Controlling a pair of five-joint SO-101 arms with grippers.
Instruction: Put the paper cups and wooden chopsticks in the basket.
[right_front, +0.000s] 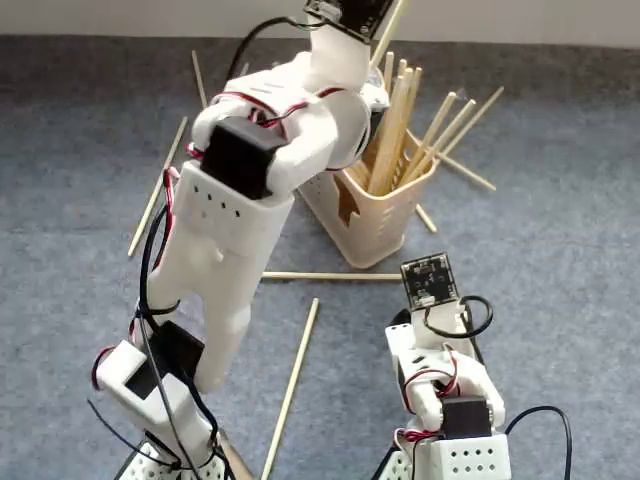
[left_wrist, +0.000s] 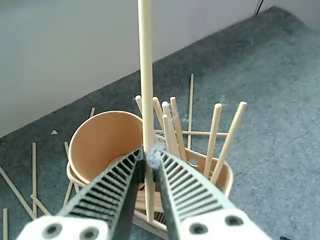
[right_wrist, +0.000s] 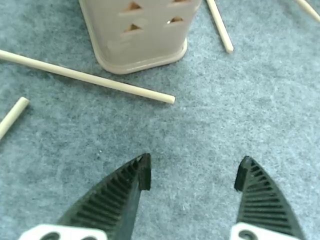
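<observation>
My left gripper (left_wrist: 150, 156) is shut on an upright wooden chopstick (left_wrist: 145, 90), held directly over the beige basket (left_wrist: 222, 175). A brown paper cup (left_wrist: 102, 142) and several chopsticks (left_wrist: 172, 125) stand inside the basket. From above, the left arm (right_front: 290, 130) stretches over the basket (right_front: 375, 225), and the held chopstick (right_front: 392, 25) rises at the top edge. My right gripper (right_wrist: 192, 172) hovers open and empty over the carpet, a short way in front of the basket (right_wrist: 140, 47). One loose chopstick (right_wrist: 90, 77) lies between it and the basket's base.
More loose chopsticks lie on the grey carpet: one (right_front: 292, 385) between the two arm bases, one (right_front: 157, 187) left of the left arm, others (right_front: 470, 172) behind the basket. The right arm (right_front: 445, 390) sits low at the front right.
</observation>
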